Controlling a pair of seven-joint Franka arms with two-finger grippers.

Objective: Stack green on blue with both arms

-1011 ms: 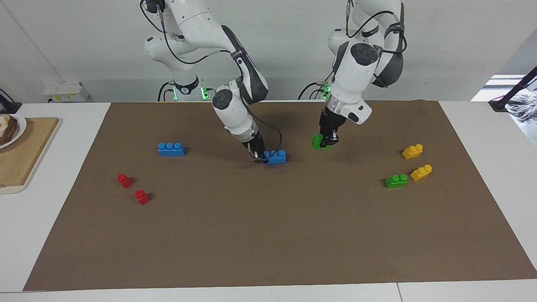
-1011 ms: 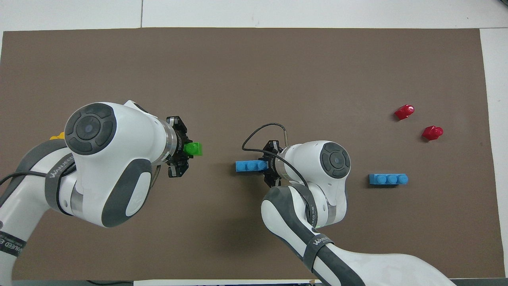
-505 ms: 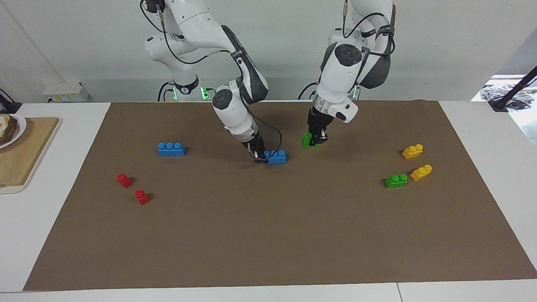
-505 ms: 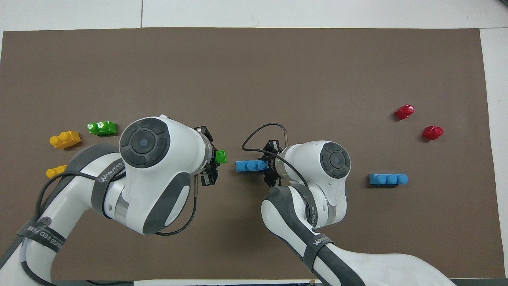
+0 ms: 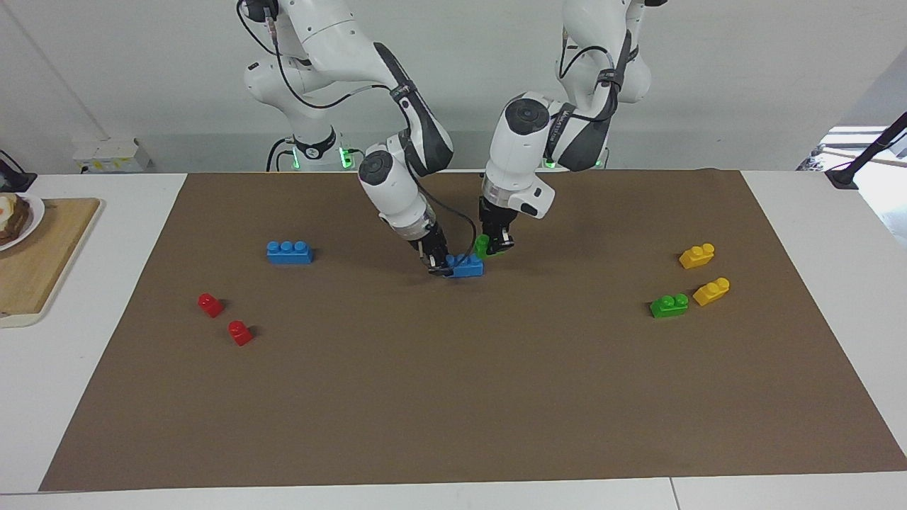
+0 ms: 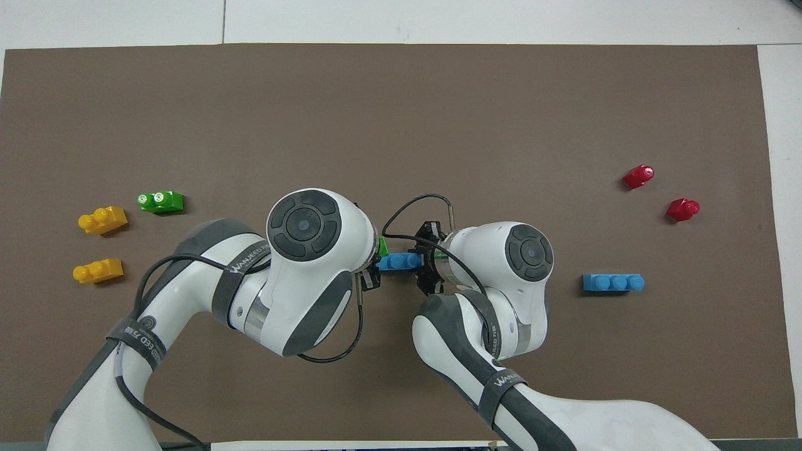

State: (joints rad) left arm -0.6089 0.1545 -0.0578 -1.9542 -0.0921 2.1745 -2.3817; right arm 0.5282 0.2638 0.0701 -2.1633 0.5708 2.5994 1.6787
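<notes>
**Swung green brick point(image 5: 483, 246) in over blue brick point(image 5: 468, 266)**

Carried across within the last second by the left tool point(image 5: 498, 245), from well out at three o'clock of the blue brick to just above that brick's end toward the left arm. No shift at the right tool point(image 5: 440, 268) or in the loose bricks meanwhile.

Reading the facing view from nine o'clock to three:

- At nine o'clock on the white desk point(image 5: 71, 397): wooden board point(image 5: 42, 262) carrying a plate point(image 5: 18, 216), cut off by the edge.
- On the brown mat point(image 5: 453, 397), toward eight o'clock: two red bricks point(image 5: 210, 304) point(image 5: 239, 332), near each other.
- At one o'clock of those: second blue brick point(image 5: 289, 252), lying flat and untouched.
- Near the centre: right tool clenched on the blue brick's end toward the right arm, pinning it flat on the mat.
- Just beside, at one o'clock of the blue brick: left tool grasping the green brick, pointing down. Cannot tell whether green touches blue; from overhead only a sliver of green point(image 6: 382, 245) visible next to the blue point(image 6: 398, 261).
- Toward three o'clock: second green brick point(image 5: 669, 305), then two yellow bricks point(image 5: 697, 256) point(image 5: 711, 291).
</notes>
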